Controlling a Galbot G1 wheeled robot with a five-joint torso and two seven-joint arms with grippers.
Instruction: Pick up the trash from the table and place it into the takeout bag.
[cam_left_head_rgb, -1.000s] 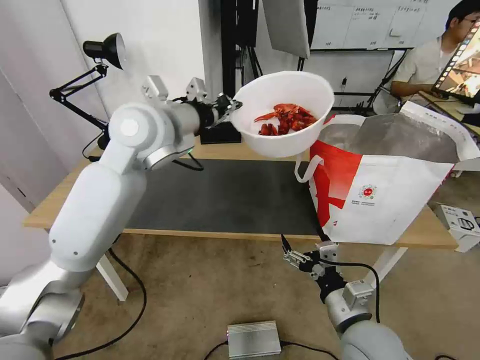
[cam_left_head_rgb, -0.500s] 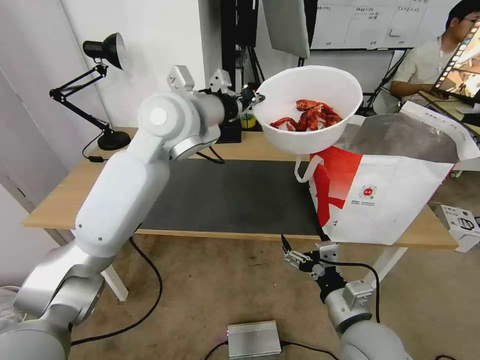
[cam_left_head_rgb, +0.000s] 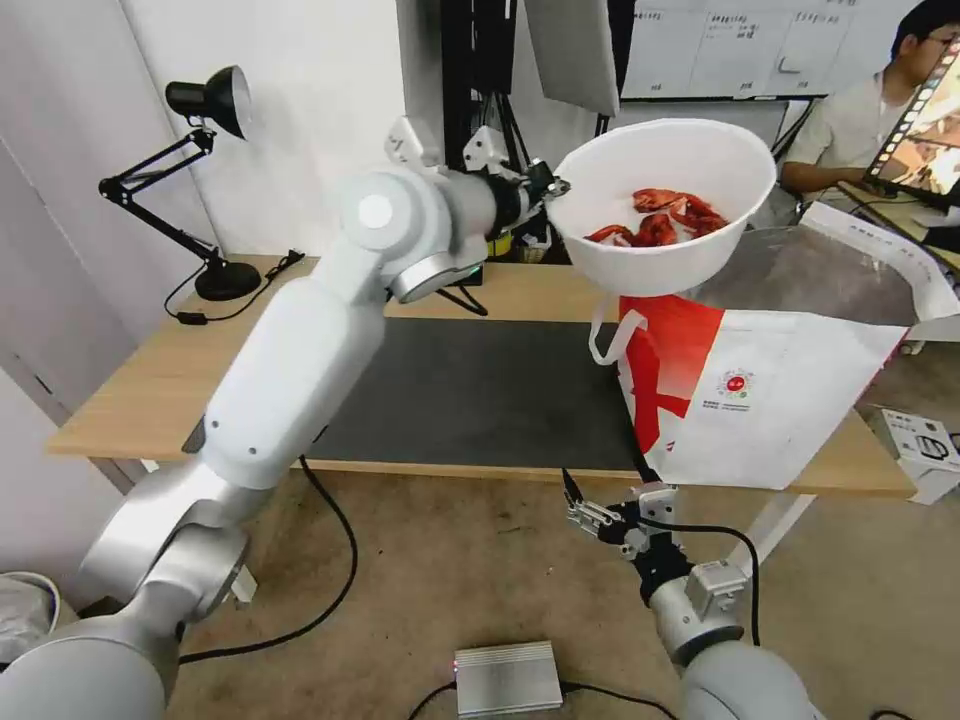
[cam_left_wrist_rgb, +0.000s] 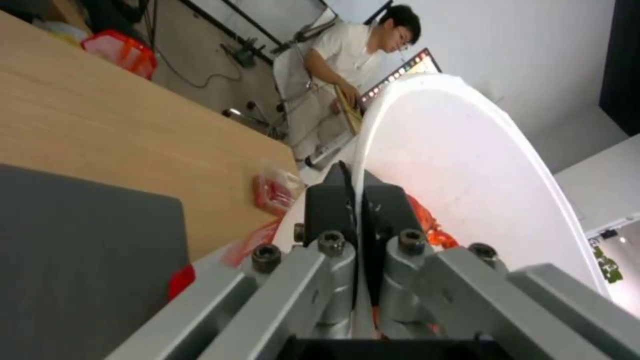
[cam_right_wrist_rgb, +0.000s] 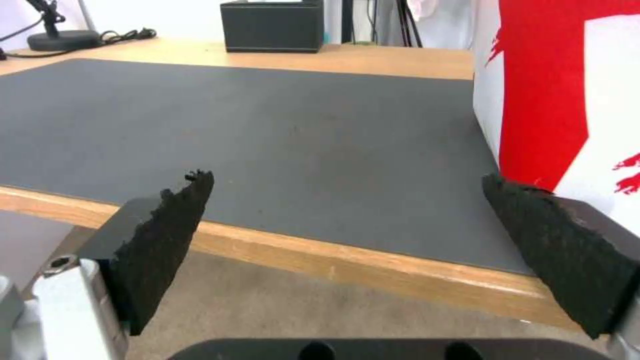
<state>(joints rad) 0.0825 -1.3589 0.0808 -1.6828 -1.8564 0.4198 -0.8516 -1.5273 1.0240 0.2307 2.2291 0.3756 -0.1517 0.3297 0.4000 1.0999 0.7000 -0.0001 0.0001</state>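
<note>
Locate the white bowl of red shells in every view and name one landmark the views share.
Head view: white bowl held up by the left claw, above the takeout bag.
Left wrist view: bowl rim pinched in the claw.
Right wrist view: not in it.
Shared landmark: dark grey mat.

Right gripper (cam_right_wrist_rgb: 347, 250) hanging below the table (cam_right_wrist_rgb: 373, 272) edge, pads (cam_right_wrist_rgb: 167, 235) spread wide. Dark grey mat (cam_right_wrist_rgb: 267, 145) across the table, takeout bag (cam_right_wrist_rgb: 560, 100) standing at the mat's side, black box (cam_right_wrist_rgb: 272, 26), perhaps tissues, beyond the mat.
</note>
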